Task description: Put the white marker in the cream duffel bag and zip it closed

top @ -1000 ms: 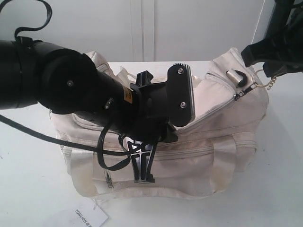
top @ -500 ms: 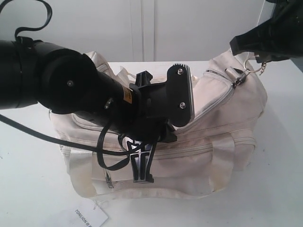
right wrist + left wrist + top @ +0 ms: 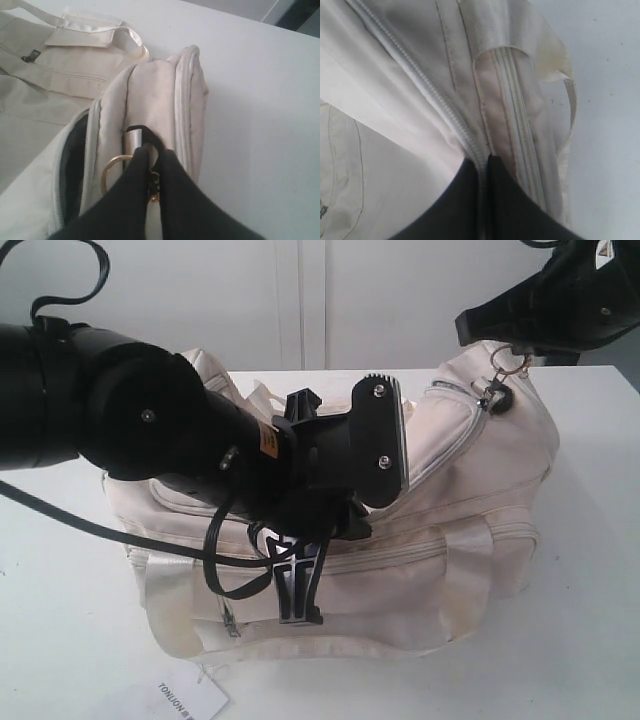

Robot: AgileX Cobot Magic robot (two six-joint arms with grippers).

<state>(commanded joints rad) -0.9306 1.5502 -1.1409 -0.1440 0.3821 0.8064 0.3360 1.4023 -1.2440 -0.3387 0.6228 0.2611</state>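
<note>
The cream duffel bag (image 3: 470, 490) lies on the white table, its front zip pocket facing the exterior camera. My left gripper (image 3: 300, 612) reaches over the bag's front. In the left wrist view that gripper (image 3: 482, 161) is shut on the fabric edge beside the top zipper (image 3: 427, 85). My right gripper (image 3: 510, 348) hangs over the bag's right end. It is shut (image 3: 154, 150) on the zipper pull with the gold ring (image 3: 111, 172). Black lining (image 3: 75, 152) shows through a gap in the top zipper. The white marker is out of view.
A flat white paper tag (image 3: 185, 702) with black print lies on the table in front of the bag's left corner. My bulky black left arm (image 3: 120, 410) and its cable cover much of the bag's top. A white wall stands behind the table.
My right gripper has moved left with the zipper pull, drawing the bag's right end inward. The left arm has stayed in place.
</note>
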